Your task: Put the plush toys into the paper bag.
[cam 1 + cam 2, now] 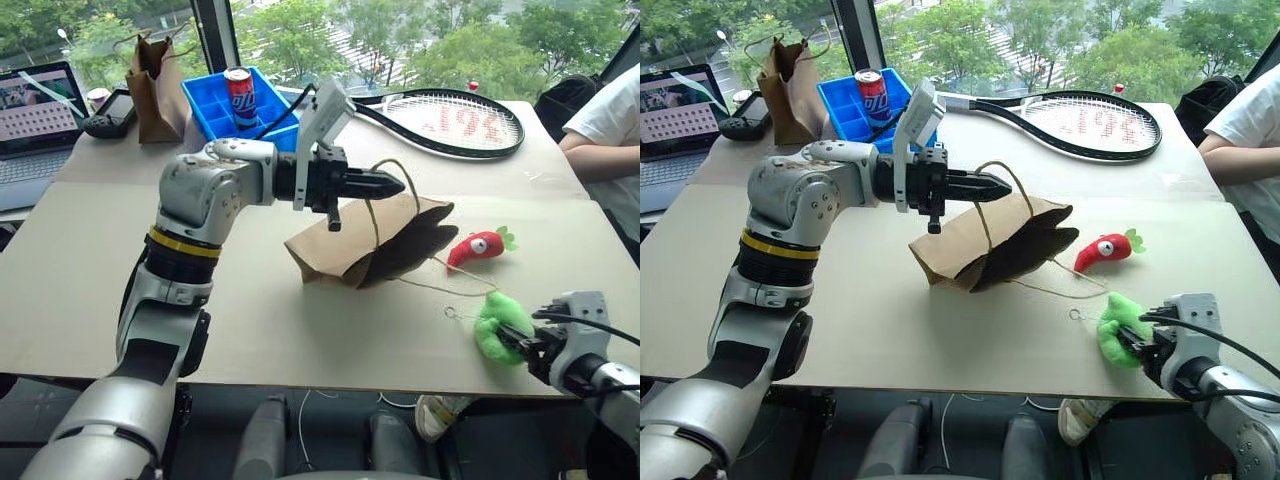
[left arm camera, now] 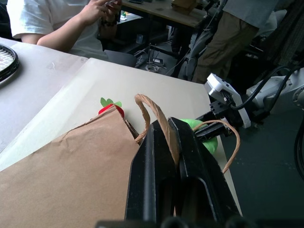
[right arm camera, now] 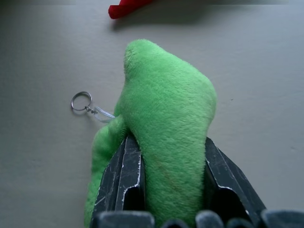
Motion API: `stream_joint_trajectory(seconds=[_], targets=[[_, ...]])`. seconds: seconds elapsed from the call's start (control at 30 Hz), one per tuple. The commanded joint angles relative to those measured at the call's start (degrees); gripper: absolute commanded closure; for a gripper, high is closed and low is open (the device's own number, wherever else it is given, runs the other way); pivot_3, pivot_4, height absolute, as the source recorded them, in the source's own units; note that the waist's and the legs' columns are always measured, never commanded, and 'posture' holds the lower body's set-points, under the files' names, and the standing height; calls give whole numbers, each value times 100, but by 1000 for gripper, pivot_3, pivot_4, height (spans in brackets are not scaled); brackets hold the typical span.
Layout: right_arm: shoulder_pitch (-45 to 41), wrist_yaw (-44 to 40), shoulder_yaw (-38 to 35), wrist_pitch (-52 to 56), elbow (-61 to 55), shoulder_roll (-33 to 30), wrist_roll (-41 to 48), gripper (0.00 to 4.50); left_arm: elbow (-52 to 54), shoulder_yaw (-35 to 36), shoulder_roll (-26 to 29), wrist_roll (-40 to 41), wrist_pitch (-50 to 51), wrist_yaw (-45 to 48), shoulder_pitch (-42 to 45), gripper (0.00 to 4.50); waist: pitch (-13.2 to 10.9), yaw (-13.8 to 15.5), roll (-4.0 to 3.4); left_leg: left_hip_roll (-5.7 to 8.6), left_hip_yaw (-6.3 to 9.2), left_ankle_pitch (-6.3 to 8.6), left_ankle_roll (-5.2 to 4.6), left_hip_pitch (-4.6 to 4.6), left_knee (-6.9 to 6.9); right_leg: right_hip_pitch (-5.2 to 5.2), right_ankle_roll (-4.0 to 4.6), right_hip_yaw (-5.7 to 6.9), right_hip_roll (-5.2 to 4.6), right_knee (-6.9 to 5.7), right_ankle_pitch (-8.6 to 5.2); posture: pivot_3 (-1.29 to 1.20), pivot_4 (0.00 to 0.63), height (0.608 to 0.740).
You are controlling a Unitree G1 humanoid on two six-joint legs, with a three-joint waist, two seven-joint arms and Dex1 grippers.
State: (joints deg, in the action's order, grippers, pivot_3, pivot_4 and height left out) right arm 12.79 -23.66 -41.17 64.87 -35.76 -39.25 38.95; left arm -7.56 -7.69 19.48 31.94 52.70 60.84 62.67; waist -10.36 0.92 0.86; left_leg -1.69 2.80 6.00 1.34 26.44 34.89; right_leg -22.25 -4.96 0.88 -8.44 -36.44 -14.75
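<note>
The light-brown paper bag (image 1: 345, 250) lies tilted at the table's middle, its mouth facing right. My left gripper (image 1: 393, 185) is shut on one twisted loop handle (image 2: 151, 110) and holds it above the bag. The red chili plush toy (image 1: 478, 247) lies just right of the bag's mouth. The lime-green plush toy (image 3: 166, 114) sits near the front right edge, with a small key ring (image 3: 81, 100) beside it. My right gripper (image 3: 168, 145) is closing on it, one finger pressing each side.
A tennis racket (image 1: 450, 122) lies at the back right. At the back left stand a blue tray (image 1: 210, 112) with a can (image 1: 240, 97), a darker brown bag (image 1: 155, 85) and a laptop (image 1: 35, 120). A person's arm (image 1: 600, 150) rests at the far right.
</note>
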Motion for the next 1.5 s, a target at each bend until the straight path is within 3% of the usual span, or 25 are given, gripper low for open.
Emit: stream_joint_trajectory(seconds=[0.03,0.13,0.2,0.33,0.57,0.67,0.87,1.03,1.2,1.4,1.5], targets=[[-1060,-126,-952,169,-128,-720,794,4299,119,153,-198,287,160,-57,142,4500,-2,-54,-2,0,-5,0,0,0,2,-1,-3,-7,0,2,3,0,150,740],[-1815,78,-915,461,-87,-1052,1202,4496,83,184,-240,315,184,-86,169,4500,-4,-84,0,-7,-2,-1,-1,-7,-5,2,-5,-6,9,20,21,0,150,740],[-2889,568,-529,628,-55,-1049,1861,4496,43,197,-249,338,186,-85,197,4500,-6,-114,-3,-20,4,-1,-1,-6,-8,1,-3,-3,23,23,20,0,150,740],[-3902,1672,454,748,-267,-129,2852,4496,18,219,-236,336,162,-82,234,4500,-14,-159,-4,-17,5,-1,-3,-4,-12,1,-22,-11,25,27,35,0,150,740],[-3428,3208,1244,-219,-534,1404,4210,4496,125,287,-181,357,220,-144,240,4500,-19,-67,-6,-1,24,-1,-5,54,-13,-23,-12,-19,35,29,51,0,150,740],[-3114,3368,1294,-647,-595,1413,4605,4496,115,293,-155,347,207,-144,246,4500,-20,-55,-7,4,25,-1,-5,57,-13,-22,-16,-20,34,27,50,0,150,740],[-2146,3198,796,-1368,-521,806,5258,4496,66,281,-148,328,174,-138,260,4500,-20,-57,-7,-18,29,-5,-10,47,-4,-13,-11,-26,60,28,51,0,150,740],[-1562,3078,1090,-1618,-529,567,5108,4496,22,310,-176,344,176,-151,314,4500,-20,-78,-7,-31,29,-6,-12,40,-4,-12,2,-44,81,28,56,0,150,740],[-1248,3001,1809,-1774,-467,717,4288,4496,92,358,-222,402,226,-188,342,4500,-20,-111,-8,-36,29,-6,-12,35,-6,-13,11,-51,88,26,58,0,150,740],[-1578,2886,2776,-1845,-60,955,3245,4496,206,407,-286,587,359,-286,351,4500,-20,-122,-8,-33,27,-6,-12,36,-4,-13,8,-58,89,28,57,0,150,740],[-1998,2740,3334,-1530,126,603,2611,4496,251,411,-357,664,414,-332,362,4500,-20,-126,-9,-31,26,-7,-12,36,-3,-14,7,-64,90,27,57,0,150,740]])
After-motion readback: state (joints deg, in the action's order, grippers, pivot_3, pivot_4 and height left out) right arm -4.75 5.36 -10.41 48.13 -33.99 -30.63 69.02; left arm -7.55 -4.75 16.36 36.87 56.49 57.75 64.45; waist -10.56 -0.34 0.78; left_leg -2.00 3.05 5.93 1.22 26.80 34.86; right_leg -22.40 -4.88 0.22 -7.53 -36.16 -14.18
